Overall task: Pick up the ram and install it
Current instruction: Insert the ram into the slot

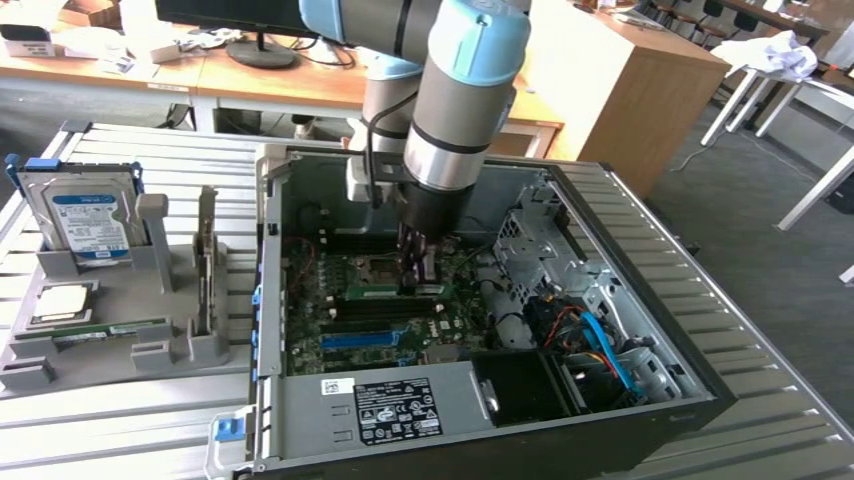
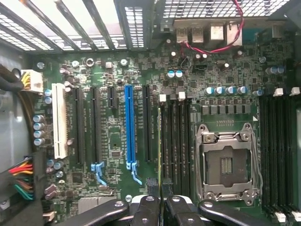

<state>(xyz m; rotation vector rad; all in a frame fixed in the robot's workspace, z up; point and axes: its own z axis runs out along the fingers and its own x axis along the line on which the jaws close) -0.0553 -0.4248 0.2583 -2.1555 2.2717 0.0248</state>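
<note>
My gripper [image 1: 422,272] reaches down into the open computer case [image 1: 674,330], low over the motherboard [image 1: 340,340]. A green ram [image 1: 387,291] stands upright between its fingers, just beside the processor socket [image 1: 379,267]. In the wrist view the gripper [image 2: 162,207] is shut on the ram [image 2: 161,141], which shows edge-on as a thin line over the black memory slots [image 2: 175,141]. The fingers [image 2: 146,212] stand close on either side of it. Whether the ram touches a slot I cannot tell. A second ram [image 1: 114,331] lies on the grey holder [image 1: 187,345].
The holder at the exterior view's left also carries a blue-labelled hard drive [image 1: 87,222] and a square processor chip [image 1: 60,302]. Inside the case are the power supply [image 1: 394,408], blue cables [image 1: 601,345] and a metal drive cage [image 1: 527,240]. More black slots [image 2: 277,146] flank the empty socket [image 2: 228,162].
</note>
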